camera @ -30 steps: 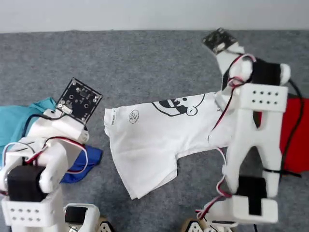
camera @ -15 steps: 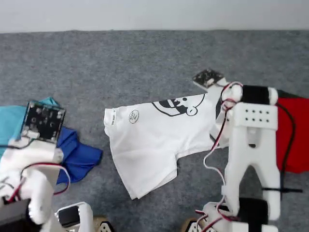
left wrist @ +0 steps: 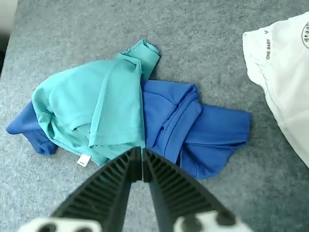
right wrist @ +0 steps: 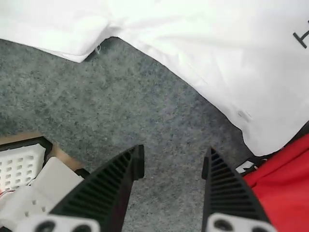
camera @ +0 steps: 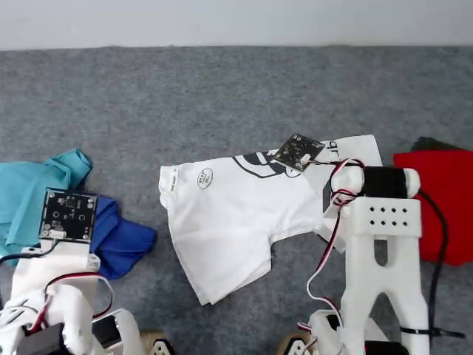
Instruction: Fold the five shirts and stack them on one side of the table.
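A white shirt (camera: 236,214) with a black print lies spread in the middle of the grey table (camera: 222,96). At the left lies a crumpled teal shirt (camera: 29,192) partly over a blue shirt (camera: 122,240). A red shirt (camera: 447,207) lies at the right edge. In the left wrist view my left gripper (left wrist: 141,155) is shut and empty, hanging above the teal shirt (left wrist: 91,106) and blue shirt (left wrist: 198,130). My right gripper (right wrist: 172,162) is open and empty over bare table, beside the white shirt's hem (right wrist: 203,53) and the red shirt (right wrist: 285,183).
A bit of dark cloth (camera: 430,143) shows behind the red shirt. The far half of the table is bare grey carpet up to a pale wall. Both arm bases (camera: 369,325) stand at the front edge.
The left arm has drawn back toward the front edge, over the teal and blue shirts. The right arm has folded back from the far side, its wrist now over the white shirt.
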Robot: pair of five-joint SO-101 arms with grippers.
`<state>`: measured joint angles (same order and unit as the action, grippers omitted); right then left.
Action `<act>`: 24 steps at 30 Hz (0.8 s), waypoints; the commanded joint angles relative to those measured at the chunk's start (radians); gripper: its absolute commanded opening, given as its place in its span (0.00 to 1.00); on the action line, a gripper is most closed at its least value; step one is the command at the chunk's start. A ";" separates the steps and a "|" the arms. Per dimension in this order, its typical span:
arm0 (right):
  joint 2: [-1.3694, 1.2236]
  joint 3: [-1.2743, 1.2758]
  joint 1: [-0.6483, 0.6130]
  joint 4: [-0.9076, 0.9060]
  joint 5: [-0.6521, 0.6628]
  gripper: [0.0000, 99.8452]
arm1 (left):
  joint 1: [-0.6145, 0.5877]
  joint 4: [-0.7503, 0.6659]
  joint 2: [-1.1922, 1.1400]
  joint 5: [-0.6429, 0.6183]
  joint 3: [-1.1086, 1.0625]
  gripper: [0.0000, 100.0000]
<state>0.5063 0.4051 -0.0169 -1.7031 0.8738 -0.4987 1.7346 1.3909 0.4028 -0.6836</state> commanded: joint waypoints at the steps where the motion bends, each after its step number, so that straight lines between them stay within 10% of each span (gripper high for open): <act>1: 0.035 -0.003 -0.015 0.002 0.011 0.21 | -0.005 0.011 0.003 0.006 0.002 0.01; 10: 0.045 0.121 -0.033 0.113 0.012 0.21 | -0.005 -0.006 0.002 0.000 0.001 0.01; 24: 0.033 0.252 -0.398 0.357 0.006 0.21 | -0.005 -0.068 0.005 -0.066 -0.024 0.02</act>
<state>0.5247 0.6368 -0.3636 -1.4085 0.8800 -0.4987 1.6916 1.3909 0.3475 -0.7050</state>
